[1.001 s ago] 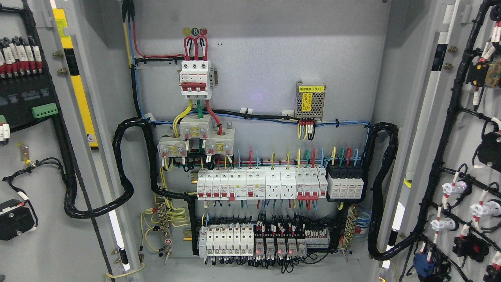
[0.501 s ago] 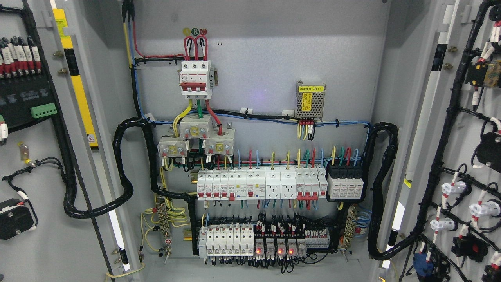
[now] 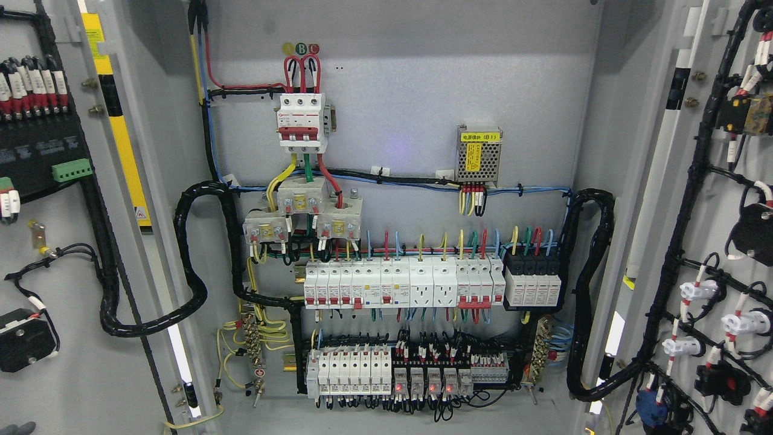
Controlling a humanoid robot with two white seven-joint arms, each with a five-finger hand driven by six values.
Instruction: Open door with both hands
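Both grey cabinet doors stand swung wide. The left door [image 3: 54, 374] fills the left edge, its inner face carrying a black panel, a green terminal strip [image 3: 71, 170] and a black cable loom. The right door [image 3: 718, 199] fills the right edge, with black wiring and white and black switch backs. Between them is the cabinet interior [image 3: 398, 96] with a red-and-white main breaker [image 3: 302, 121] and rows of white breakers [image 3: 401, 285]. A small dark grey shape [image 3: 17, 429] pokes in at the bottom left corner, possibly part of my left hand. My right hand does not show.
Thick black corrugated cable loops [image 3: 193, 254] run from the interior to each door. A yellow-labelled power supply [image 3: 479, 154] sits at the upper right of the back panel. A yellow and black strip [image 3: 115, 115] runs down the left frame.
The left door's fittings shifted slightly right and down, and the right door's fittings drifted slightly left. A grey shape has appeared at the bottom left corner.
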